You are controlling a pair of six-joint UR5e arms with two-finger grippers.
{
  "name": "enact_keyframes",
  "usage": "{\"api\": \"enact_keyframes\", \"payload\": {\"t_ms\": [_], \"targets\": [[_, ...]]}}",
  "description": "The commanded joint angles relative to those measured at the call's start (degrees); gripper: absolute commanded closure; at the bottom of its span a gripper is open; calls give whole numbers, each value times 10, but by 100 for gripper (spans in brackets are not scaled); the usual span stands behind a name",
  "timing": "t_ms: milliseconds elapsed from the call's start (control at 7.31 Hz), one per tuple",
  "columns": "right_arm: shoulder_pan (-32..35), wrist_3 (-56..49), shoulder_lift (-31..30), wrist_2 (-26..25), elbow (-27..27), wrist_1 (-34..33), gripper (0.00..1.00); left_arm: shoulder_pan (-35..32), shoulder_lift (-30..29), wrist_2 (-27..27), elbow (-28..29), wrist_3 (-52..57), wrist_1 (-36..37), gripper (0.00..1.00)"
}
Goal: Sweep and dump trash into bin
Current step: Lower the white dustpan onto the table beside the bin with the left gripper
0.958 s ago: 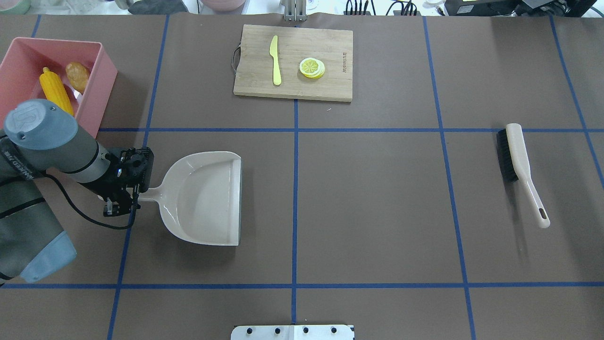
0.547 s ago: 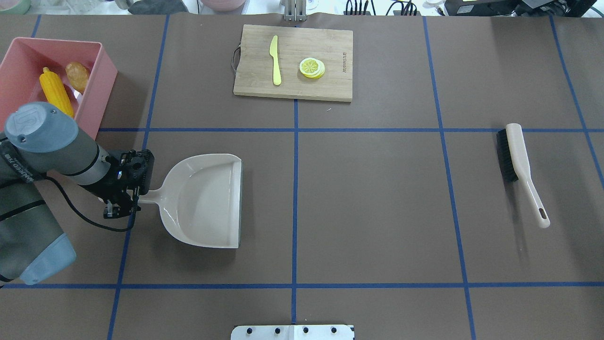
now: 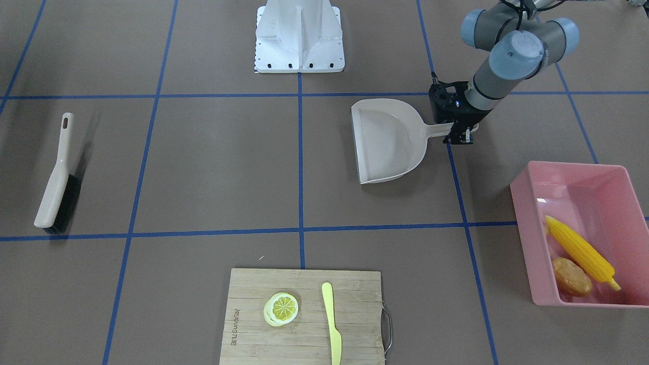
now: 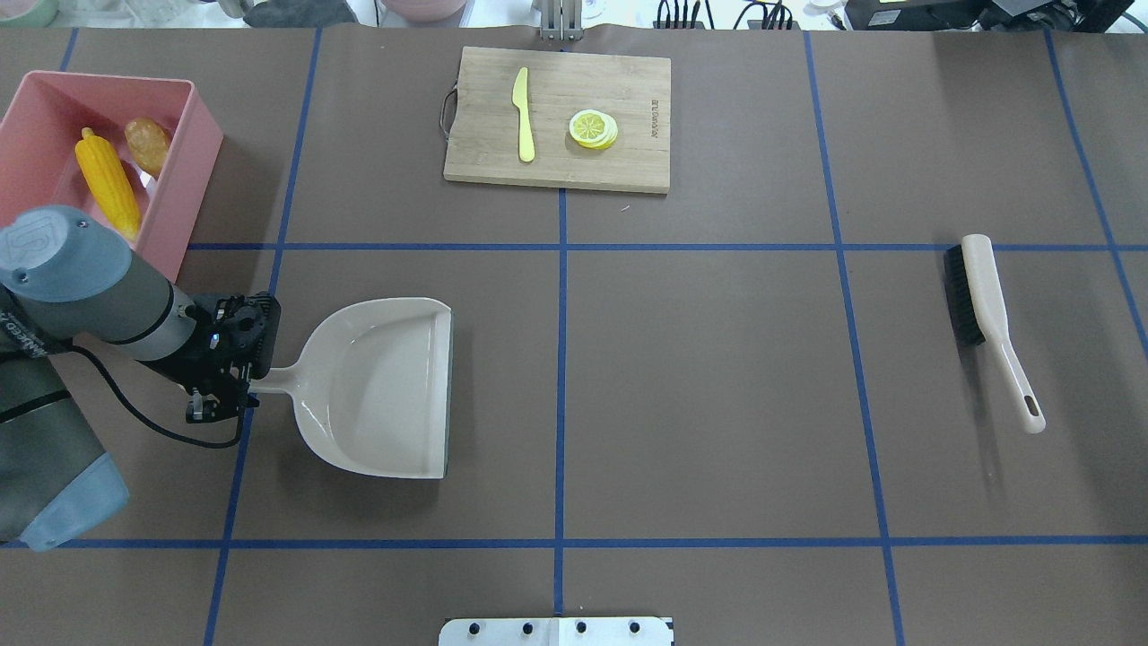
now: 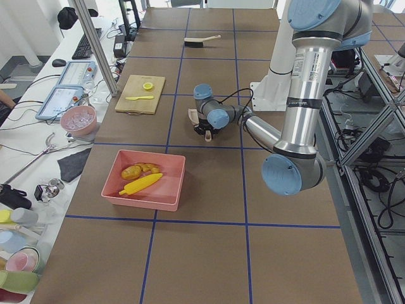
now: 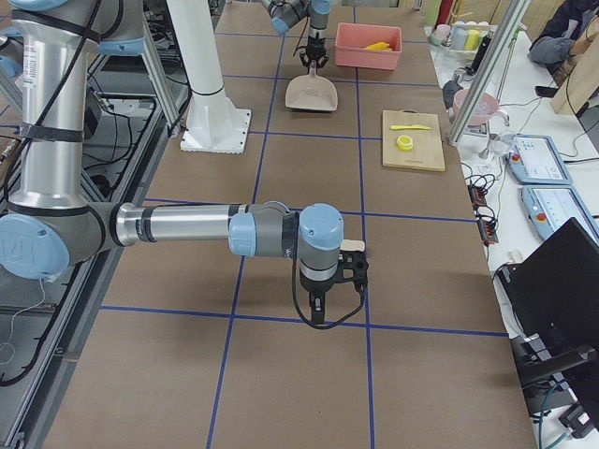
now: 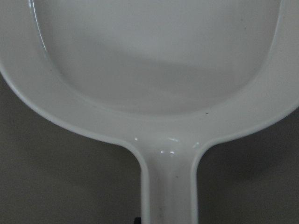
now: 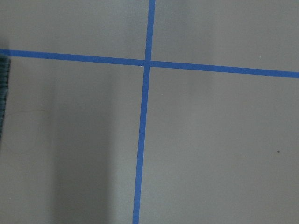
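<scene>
The trash I can see, a yellow corn cob and a brown potato, lies inside the pink bin at the far left; both also show in the front view as corn and potato. My left gripper is shut on the handle of the empty beige dustpan, which sits low over the table right of the bin. The wrist view is filled by the dustpan. My right gripper shows only in the right side view; it is empty, but I cannot tell whether it is open or closed.
A beige brush with black bristles lies on the table at the right. A wooden cutting board at the far centre carries a pale yellow knife and a lemon slice. Blue tape lines grid the brown table.
My left gripper has drawn the dustpan slightly left and toward the robot's side of the table. The brush, the board and the bin's contents have not moved.
</scene>
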Motion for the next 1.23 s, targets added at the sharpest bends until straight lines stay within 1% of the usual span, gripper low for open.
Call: {"api": "enact_keyframes", "payload": {"t_ms": [0,274,411,547,684,958,1095], "targets": [[0,0,1,0,0,0,0,2,-1,0,0,0,0,77],[0,0,1,-1,0,0,0,3,0,0,0,1,0,36],[0,0,2,-1,0,0,0,2,1,-1,0,1,0,20],[0,0,2,-1,0,0,0,2,1,-1,-1,1,0,6],[0,-1,2,-1,0,0,0,2,1,-3,-3,1,0,3],[0,-1,2,0,1,0,0,-1,4,-6,-11,1,0,3],[0,-2,2,-1,1,0,0,-2,19,-6,-25,2,0,3]]}}
